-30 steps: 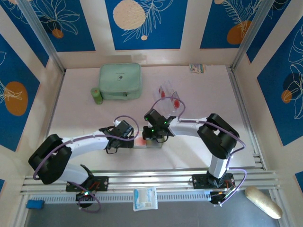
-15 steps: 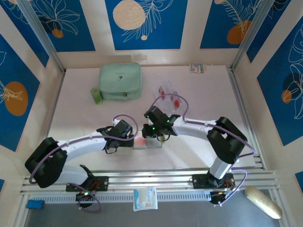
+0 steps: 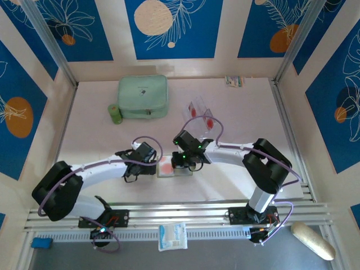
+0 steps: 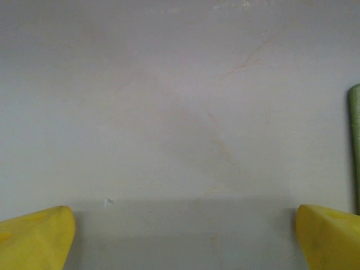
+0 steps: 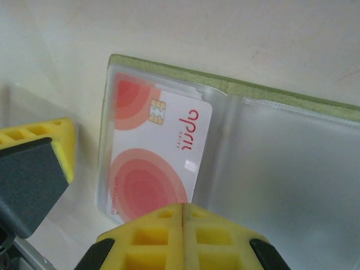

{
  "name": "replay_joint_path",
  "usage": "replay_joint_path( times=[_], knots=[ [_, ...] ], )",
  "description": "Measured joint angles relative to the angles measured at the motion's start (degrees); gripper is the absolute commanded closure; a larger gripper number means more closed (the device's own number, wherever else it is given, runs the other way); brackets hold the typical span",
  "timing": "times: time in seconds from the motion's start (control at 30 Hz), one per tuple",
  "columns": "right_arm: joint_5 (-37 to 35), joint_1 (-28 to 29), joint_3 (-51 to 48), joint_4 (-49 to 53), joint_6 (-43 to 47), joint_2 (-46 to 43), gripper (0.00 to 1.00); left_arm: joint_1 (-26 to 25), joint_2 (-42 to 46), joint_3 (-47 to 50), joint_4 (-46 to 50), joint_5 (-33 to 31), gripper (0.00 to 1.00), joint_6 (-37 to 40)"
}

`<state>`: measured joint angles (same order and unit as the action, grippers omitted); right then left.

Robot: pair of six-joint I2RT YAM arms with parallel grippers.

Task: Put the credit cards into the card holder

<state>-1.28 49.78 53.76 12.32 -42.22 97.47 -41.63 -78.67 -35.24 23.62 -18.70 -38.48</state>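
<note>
Right hand (image 5: 181,225) is pressed together most likely on something thin, parked at the near edge of the open card holder (image 5: 292,101). Left hand (image 4: 180,239) is spread wide and empty, just beside the holder's left side. One credit card (image 5: 160,152) looks seated under the clear left pocket, with a corner up near the fold. The other credit cards (image 3: 201,114) lie further back on the table (image 3: 253,107), well apart from the holder.

Risks as I see them:
- Both hands crowd the holder, so a sideways pull-out could drag it or flick that card back out.
- The loose cards are thin, clear and flat, maybe overlapping. It'd be easy to miss an edge or lift two.
- The holder isn't pinned, so pushing a card in may slide it.

Table is pale, smooth and faintly marked; low grip, I'd guess. Mint zip case (image 3: 143,97) and green roll (image 3: 115,114) sit far left. Blue leaf-print walls (image 3: 174,28) and aluminium posts (image 3: 52,48) surround it.
</note>
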Motion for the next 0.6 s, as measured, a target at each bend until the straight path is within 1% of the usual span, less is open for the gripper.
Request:
replay_joint_path(
  times=[0.4, 0.6],
  knots=[
    [0.2, 1.1, 0.6, -1.4, -0.9, 3.2, 1.00, 0.0, -2.1, -1.0, -0.2, 0.5, 0.00, 1.0],
    [0.3, 1.6, 0.7, -2.2, -1.7, 3.5, 1.00, 0.0, -2.1, -1.0, -0.2, 0.6, 0.00, 1.1]
  ],
)
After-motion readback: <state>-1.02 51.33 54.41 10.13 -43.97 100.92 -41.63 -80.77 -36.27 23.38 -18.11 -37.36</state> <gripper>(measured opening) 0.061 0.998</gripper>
